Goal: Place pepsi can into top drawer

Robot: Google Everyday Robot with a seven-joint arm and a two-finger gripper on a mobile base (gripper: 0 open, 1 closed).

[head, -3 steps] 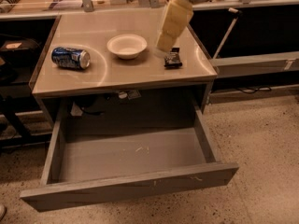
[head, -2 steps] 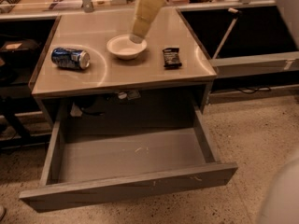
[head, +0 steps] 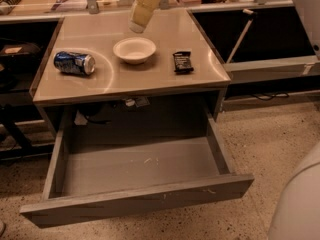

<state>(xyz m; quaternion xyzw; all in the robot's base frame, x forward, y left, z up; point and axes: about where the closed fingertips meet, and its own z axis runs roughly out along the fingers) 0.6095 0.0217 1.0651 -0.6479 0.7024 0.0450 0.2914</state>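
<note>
The pepsi can (head: 74, 63) lies on its side at the left of the tabletop (head: 165, 31). It is blue with silver ends. The top drawer (head: 140, 168) is pulled wide open below the table; its grey bottom holds nothing. My gripper (head: 136, 26) hangs at the end of the cream arm that comes in from the top edge. It is above the back of the table, just behind the white bowl, and to the right of the can and apart from it. It holds nothing that I can see.
A white bowl (head: 134, 50) sits at the table's middle. A dark snack packet (head: 182, 62) lies to its right. Dark shelving stands on both sides of the table. Part of my pale body (head: 299, 204) fills the lower right corner. The floor is speckled.
The arm has swung left, from above the snack packet, across the bowl, to behind the bowl's middle. The can, bowl, packet and drawer have not moved.
</note>
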